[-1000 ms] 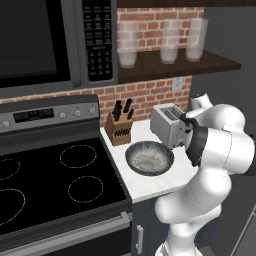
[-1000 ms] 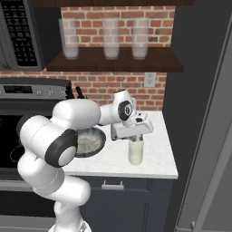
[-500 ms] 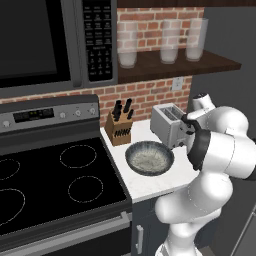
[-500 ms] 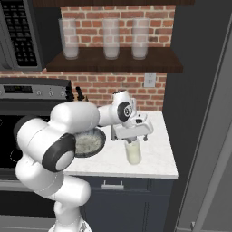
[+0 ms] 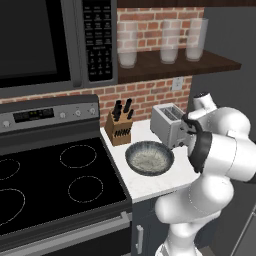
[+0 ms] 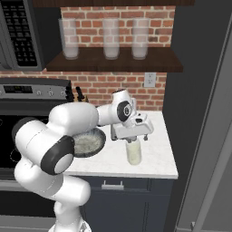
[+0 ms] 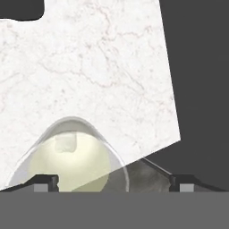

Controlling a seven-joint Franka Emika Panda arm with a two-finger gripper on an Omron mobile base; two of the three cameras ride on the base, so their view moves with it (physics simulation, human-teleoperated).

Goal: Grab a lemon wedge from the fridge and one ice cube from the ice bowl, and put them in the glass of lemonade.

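Note:
The glass of lemonade [image 6: 133, 154] stands on the white counter, right of the ice bowl [image 6: 101, 142]. From above, the glass [image 7: 85, 167] holds pale yellow liquid with one pale ice cube [image 7: 65, 144] floating in it. My gripper [image 6: 132, 138] hangs straight over the glass, pointing down. Its jaws are open in the hand view [image 7: 114, 182], with nothing between them. The ice bowl [image 5: 128, 161] is wide and speckled grey inside. The fridge [image 6: 199, 104] is the dark wall at the right. The lemon wedge is out of view.
A toaster [image 5: 169, 125] and a knife block [image 5: 119, 131] stand behind the bowl. The black stove [image 5: 55, 175] lies to the left. Three tall frosted glasses [image 6: 105, 38] sit on the shelf above. The counter [image 7: 89, 67] ends in a dark drop on the fridge side.
My jaws have gone from shut to open above the glass. The arm has hardly moved.

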